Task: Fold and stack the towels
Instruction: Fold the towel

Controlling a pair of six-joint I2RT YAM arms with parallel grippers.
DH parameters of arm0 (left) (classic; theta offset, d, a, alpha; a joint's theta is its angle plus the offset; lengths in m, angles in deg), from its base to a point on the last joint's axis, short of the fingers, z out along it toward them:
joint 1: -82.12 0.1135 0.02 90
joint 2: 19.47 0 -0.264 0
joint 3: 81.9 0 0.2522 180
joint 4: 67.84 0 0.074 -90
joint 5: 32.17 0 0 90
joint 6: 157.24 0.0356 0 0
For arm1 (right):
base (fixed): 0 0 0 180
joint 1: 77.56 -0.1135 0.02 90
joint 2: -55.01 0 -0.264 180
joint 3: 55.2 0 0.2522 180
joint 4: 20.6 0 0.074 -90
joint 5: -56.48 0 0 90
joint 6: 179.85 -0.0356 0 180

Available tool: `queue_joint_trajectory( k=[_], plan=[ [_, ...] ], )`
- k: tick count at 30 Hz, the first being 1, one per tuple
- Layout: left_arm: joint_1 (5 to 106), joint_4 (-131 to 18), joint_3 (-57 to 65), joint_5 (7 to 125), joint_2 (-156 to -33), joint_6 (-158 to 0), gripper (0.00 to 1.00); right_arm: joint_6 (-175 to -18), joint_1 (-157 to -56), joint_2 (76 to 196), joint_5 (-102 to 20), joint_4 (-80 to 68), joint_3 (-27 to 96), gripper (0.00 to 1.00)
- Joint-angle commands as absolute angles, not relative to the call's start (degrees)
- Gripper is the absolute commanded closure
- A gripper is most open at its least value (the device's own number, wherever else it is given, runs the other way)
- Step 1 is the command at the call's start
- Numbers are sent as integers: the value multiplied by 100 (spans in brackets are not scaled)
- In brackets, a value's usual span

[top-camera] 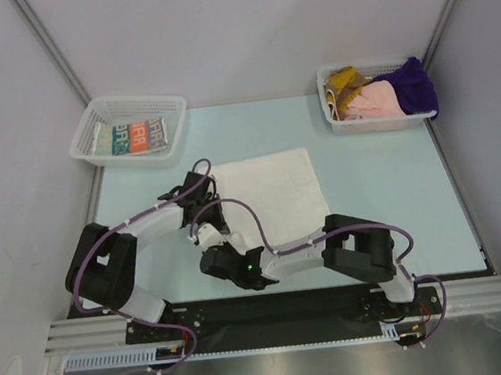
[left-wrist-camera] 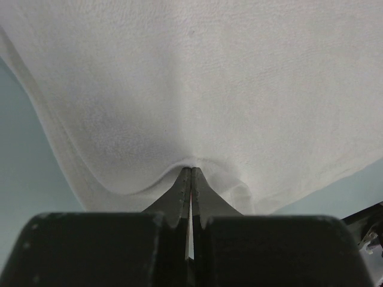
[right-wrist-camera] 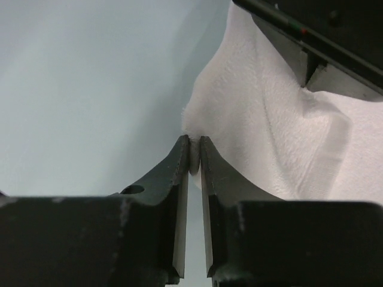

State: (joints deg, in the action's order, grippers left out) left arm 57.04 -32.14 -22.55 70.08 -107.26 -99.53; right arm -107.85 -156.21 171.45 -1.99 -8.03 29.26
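A plain white towel (top-camera: 274, 194) lies spread on the pale table. Both grippers meet at its near-left corner. My left gripper (top-camera: 207, 231) is shut on the towel's edge (left-wrist-camera: 191, 119), and the cloth puckers into the fingertips (left-wrist-camera: 184, 185). My right gripper (right-wrist-camera: 194, 143) is shut on a small fold at the towel's corner (right-wrist-camera: 263, 137). In the top view the right gripper (top-camera: 219, 247) sits just in front of the left one. A folded orange-teal-white print towel (top-camera: 138, 137) lies in the left basket. Mustard (top-camera: 343, 79), pink (top-camera: 376, 98) and purple (top-camera: 411, 81) towels are heaped in the right basket.
A white mesh basket (top-camera: 103, 109) stands at the back left and another (top-camera: 365, 124) at the back right. The left gripper's finger (right-wrist-camera: 311, 66) shows close by in the right wrist view. Metal frame posts and grey walls close in the table's sides.
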Motion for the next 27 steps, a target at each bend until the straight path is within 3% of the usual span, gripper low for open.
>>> queue_joint_trajectory(
  k=[1,7,13,16,17,19,20,23,27],
  plan=[
    [5733,-3325,-2032,7084,-10718,-9818,100,-11112,-15438,16638,-913,-1263,2572,87],
    [5733,-3289,-2006,7066,-10657,-9809,100,-12341,-14331,15951,-3288,-2923,1166,86],
    [5733,-3281,-2006,7022,-10569,-9800,93,-13229,-13706,16328,-4784,-3820,910,86],
    [5733,-3263,-2015,6970,-10472,-9782,80,-13807,-13522,16636,-5250,-4496,726,89],
    [5733,-3246,-2015,6961,-10429,-9774,68,-13950,-13469,16715,-5364,-4951,673,89],
    [5733,-3228,-2006,6899,-10323,-9739,57,-14388,-13276,16925,-5707,-5401,559,89],
    [5733,-3193,-1954,6873,-10288,-9712,46,-14521,-13214,16979,-5795,-5752,480,88],
    [5734,-3140,-1840,6724,-10033,-9642,36,-14855,-13029,17111,-6024,-6175,400,87],
    [5733,-2746,-1628,6416,-9708,-9545,34,-14962,-12976,17129,-6077,-6212,373,84]
  ],
)
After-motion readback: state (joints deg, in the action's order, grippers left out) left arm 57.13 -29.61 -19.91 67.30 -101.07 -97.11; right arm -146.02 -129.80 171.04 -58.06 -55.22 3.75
